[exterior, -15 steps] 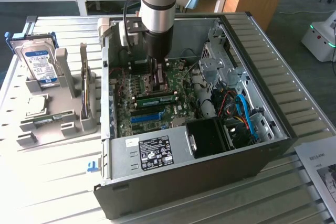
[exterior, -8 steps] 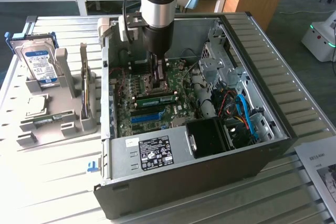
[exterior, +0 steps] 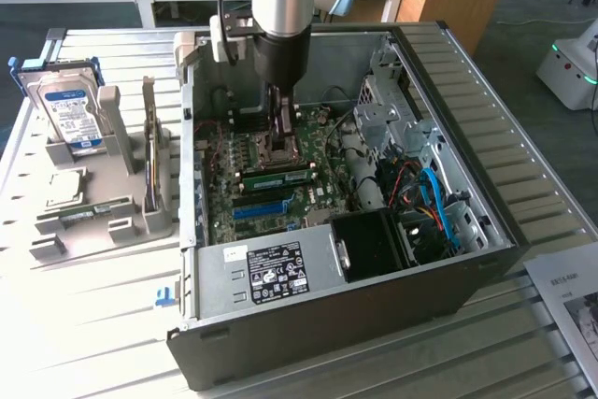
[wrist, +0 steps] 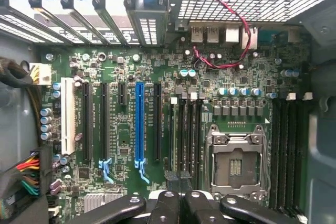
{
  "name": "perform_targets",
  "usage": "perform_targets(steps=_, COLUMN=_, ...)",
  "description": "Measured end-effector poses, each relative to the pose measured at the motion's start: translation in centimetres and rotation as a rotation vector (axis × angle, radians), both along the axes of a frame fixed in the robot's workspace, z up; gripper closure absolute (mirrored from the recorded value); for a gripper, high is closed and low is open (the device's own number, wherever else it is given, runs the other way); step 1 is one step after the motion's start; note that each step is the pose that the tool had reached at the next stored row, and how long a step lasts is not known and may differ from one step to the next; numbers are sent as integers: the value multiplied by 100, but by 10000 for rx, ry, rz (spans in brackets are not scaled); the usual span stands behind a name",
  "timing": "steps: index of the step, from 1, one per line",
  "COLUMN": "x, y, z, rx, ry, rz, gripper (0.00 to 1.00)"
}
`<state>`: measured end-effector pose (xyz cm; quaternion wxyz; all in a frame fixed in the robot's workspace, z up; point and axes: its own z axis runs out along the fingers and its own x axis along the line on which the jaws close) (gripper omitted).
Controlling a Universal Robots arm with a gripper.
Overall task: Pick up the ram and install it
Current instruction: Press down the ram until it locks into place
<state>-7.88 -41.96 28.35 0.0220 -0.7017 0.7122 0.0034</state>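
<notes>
The ram (exterior: 277, 176), a long green stick, lies along a slot on the motherboard (exterior: 234, 189) inside the open computer case (exterior: 486, 137). In the wrist view it appears edge-on as a thin pale strip (wrist: 174, 129) beside the empty dark slots (wrist: 189, 129). My gripper (exterior: 283, 149) hangs straight down into the case, just above the board between the ram and the processor socket (wrist: 235, 163). Its black fingers (wrist: 168, 205) are shut together, and I see nothing between them.
Beside the case, on the exterior view's left, a grey rack (exterior: 112, 221) holds a blue-labelled hard drive (exterior: 70, 109) and another green stick standing on edge (exterior: 149, 151). Blue and red cables (exterior: 434, 198) fill the case's right side. A paper sheet (exterior: 570, 296) lies on the table.
</notes>
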Motion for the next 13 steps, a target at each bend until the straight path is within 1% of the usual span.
perform_targets(steps=13, x=3, y=0, z=204, rx=-1, ry=115, rz=1, gripper=90)
